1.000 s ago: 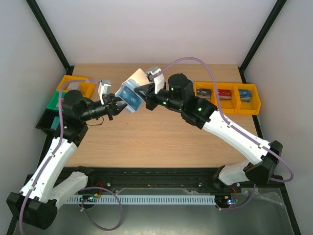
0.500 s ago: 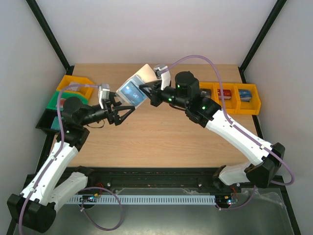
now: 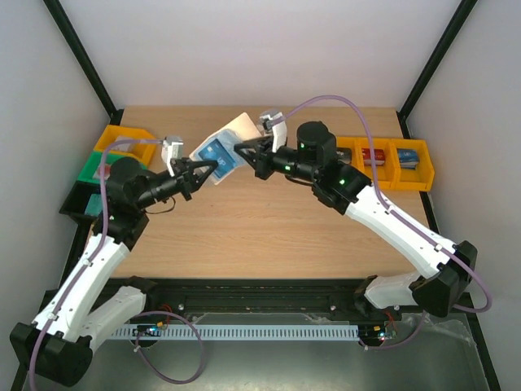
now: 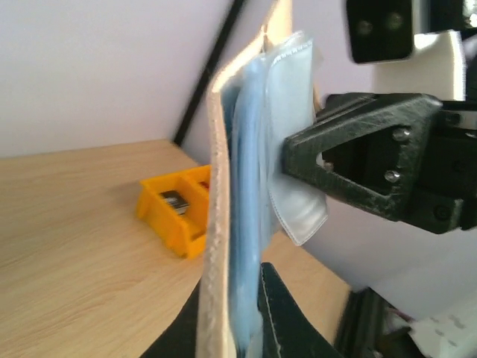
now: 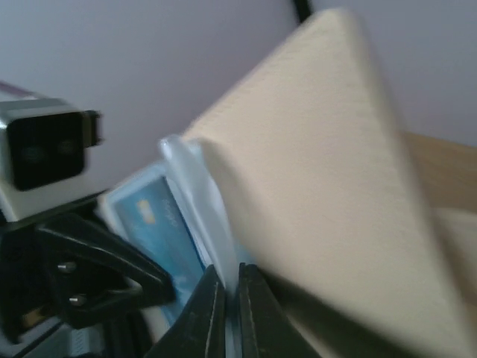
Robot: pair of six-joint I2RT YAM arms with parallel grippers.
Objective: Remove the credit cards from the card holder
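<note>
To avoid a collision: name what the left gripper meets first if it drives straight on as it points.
The card holder, whose edge the left gripper is shut on. Right behind it, likely next, is the right gripper, though depth is unclear.

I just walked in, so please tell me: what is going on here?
Both arms hold the open card holder above the table. The right end effector pinches its clear inner pocket; the left end effector is shut on another edge. A blue card sits inside, not yet out.
</note>
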